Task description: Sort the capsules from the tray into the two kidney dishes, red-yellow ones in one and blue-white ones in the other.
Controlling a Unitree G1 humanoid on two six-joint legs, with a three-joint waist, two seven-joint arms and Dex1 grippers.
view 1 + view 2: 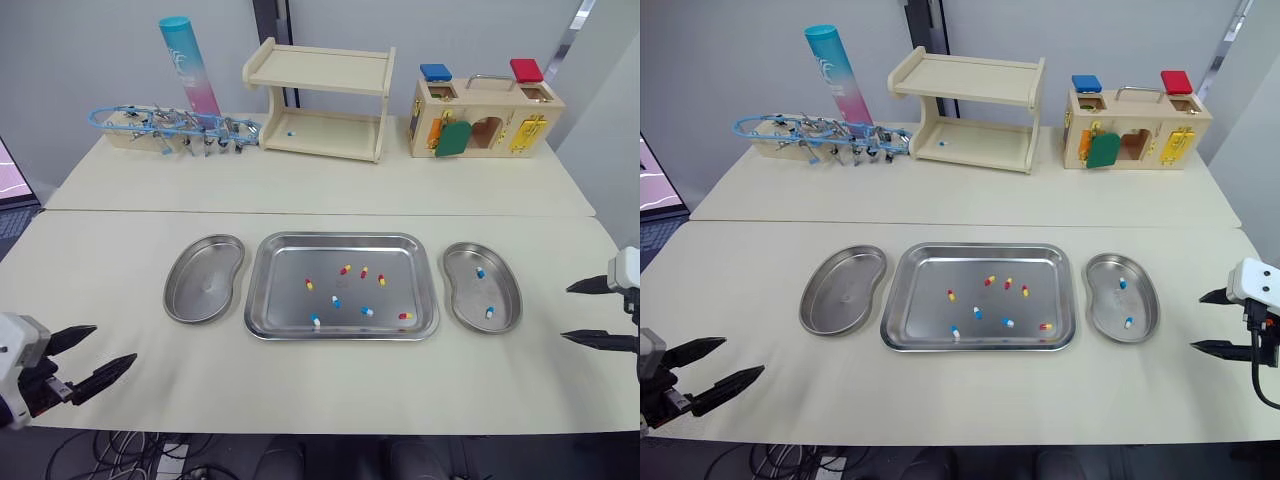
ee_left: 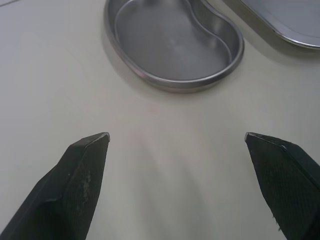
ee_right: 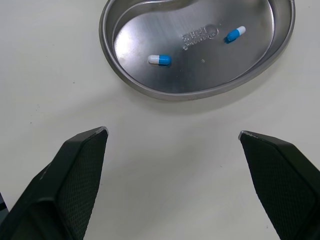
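The left claw (image 1: 114, 343) and right claw (image 1: 566, 313) hang open and empty; the right should pinch a blue-white capsule (image 1: 367, 311) squarely off the tray (image 1: 400, 262).

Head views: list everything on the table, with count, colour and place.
Tray: 1, steel, centre.
Red-yellow capsules: 5, in tray.
Blue-white capsules: 3 in tray, 2 in right dish.
Left dish: 1, steel, left of tray.
Right dish: 1, steel, right of tray.
Shelf: 1, pale wood, back centre.
Blue item: 1, small, on shelf's lower level.
Lock box: 1, wood, back right.
Tube: 1, teal-pink, back left.
Tool rack: 1, blue, back left.
Left gripper: black, open, near left.
Right gripper: black, open, near right.
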